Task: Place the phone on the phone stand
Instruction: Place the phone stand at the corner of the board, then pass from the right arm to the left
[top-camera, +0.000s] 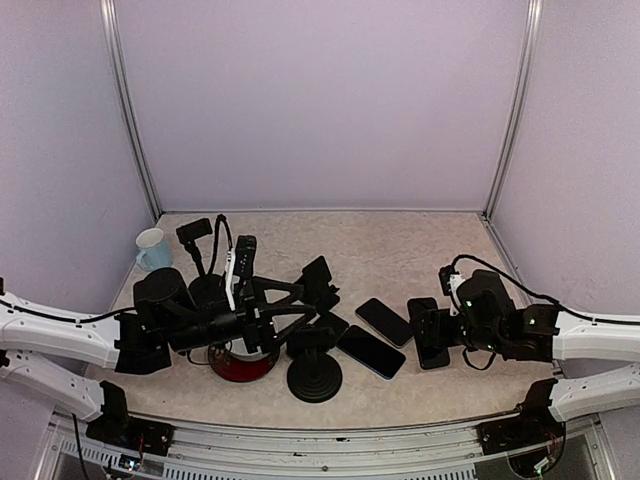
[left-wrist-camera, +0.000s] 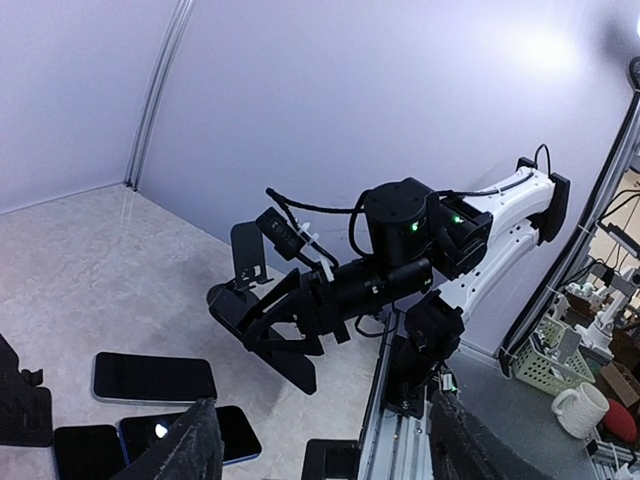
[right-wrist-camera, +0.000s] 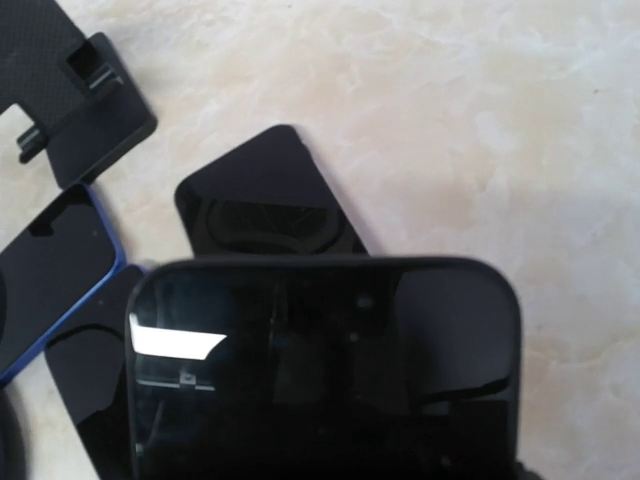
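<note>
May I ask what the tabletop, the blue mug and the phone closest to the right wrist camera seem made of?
The tabletop looks like marble or stone-look laminate: beige veining, matte. The mug is probably glazed ceramic: smooth, thick-walled. The phone has a glossy glass front showing sharp reflections.

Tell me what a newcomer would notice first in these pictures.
A black phone fills the right wrist view, held in the right gripper on the right of the top view. Left of centre stands a tangle of black phone stands, with the left gripper open among them. Between the arms, spare phones lie flat.
</note>
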